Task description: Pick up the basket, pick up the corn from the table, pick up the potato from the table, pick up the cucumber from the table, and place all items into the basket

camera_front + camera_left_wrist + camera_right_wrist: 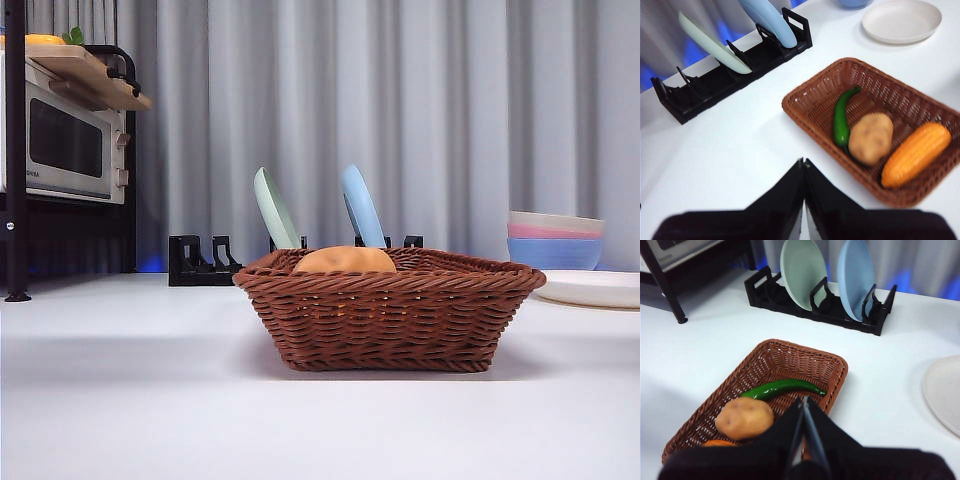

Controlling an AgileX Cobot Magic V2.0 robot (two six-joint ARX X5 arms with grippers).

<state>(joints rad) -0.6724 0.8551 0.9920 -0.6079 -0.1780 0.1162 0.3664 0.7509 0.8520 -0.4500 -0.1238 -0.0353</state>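
White tabletop (120,400) — basket (815,95) holds cucumber (841,120), potato (870,138), corn (916,154); left gripper (803,165) and right gripper (804,405) clenched, empty — loading complete

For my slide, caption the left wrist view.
Left gripper shut above the table; cucumber, potato and corn lie in the basket.

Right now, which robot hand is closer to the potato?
Right. The right hand hovers shut high in front of the basket; the left hand hangs shut outside the basket.
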